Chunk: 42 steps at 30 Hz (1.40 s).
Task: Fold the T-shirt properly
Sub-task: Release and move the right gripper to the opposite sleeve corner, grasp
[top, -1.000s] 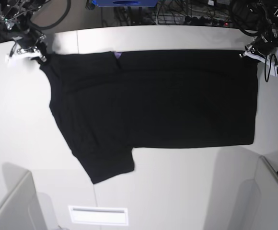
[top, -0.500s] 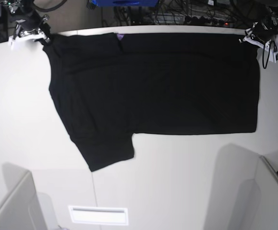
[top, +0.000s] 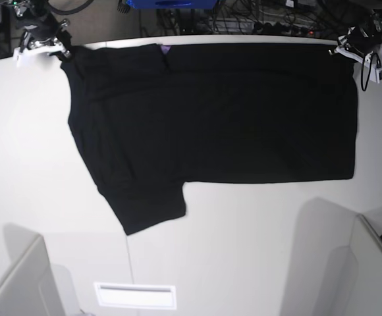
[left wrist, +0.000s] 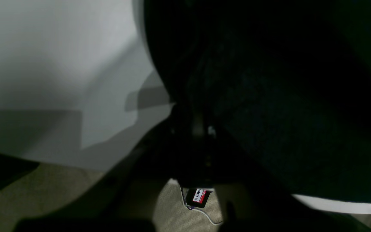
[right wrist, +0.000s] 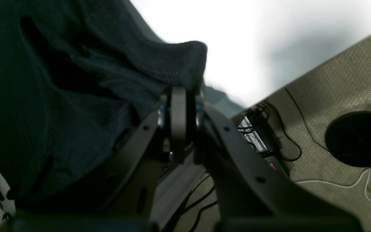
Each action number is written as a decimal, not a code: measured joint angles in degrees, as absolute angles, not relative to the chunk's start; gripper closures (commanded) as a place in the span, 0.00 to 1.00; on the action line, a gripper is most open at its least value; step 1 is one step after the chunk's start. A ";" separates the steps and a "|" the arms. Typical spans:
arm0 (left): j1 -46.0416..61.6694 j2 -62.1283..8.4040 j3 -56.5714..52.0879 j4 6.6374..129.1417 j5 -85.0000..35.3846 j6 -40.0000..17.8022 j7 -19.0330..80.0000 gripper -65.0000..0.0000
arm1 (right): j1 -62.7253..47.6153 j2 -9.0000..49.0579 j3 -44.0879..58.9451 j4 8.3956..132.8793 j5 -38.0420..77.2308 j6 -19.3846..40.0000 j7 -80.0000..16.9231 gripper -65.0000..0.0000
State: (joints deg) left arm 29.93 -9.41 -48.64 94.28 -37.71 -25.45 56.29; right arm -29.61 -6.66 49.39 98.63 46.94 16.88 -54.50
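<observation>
Shirt corners are pinched in both my grippers, left gripper (top: 346, 50) and right gripper (top: 44, 45), at the table's (top: 244, 250) far edge. T-shirt (top: 211, 118) lies flat (plain side up), pulled smooth for folding.

Honestly can just make out my left hand (left wrist: 198, 129) in its wrist view, it's a dark shape against the big black cloth T-shirt (left wrist: 285, 96), whose printed side is hidden.

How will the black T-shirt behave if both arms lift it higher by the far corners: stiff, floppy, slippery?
Likely floppy: the T-shirt lies flat, and it bunches at the right gripper. Probably light, since a corner pinch at the left gripper carries its edge. It should sag between the grips, sleeve trailing on the table.
</observation>
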 measured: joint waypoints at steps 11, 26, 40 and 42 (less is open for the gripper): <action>30.04 -9.32 -54.68 94.35 -37.28 -25.10 56.80 0.44 | -29.58 -6.66 49.39 98.63 46.96 16.88 -54.70 1.00; 29.45 -9.23 -70.08 97.80 -37.32 -25.19 57.25 0.46 | -28.60 -7.44 55.51 106.89 46.00 16.86 -52.75 0.58; 20.03 -10.15 -57.06 103.92 -32.25 -25.56 57.69 1.00 | -3.16 -0.36 29.52 99.07 34.63 9.50 -52.88 0.57; 18.09 -10.02 -56.40 104.05 -28.82 -25.58 57.39 1.00 | 2.94 -0.82 26.68 93.78 30.83 10.31 -52.90 0.57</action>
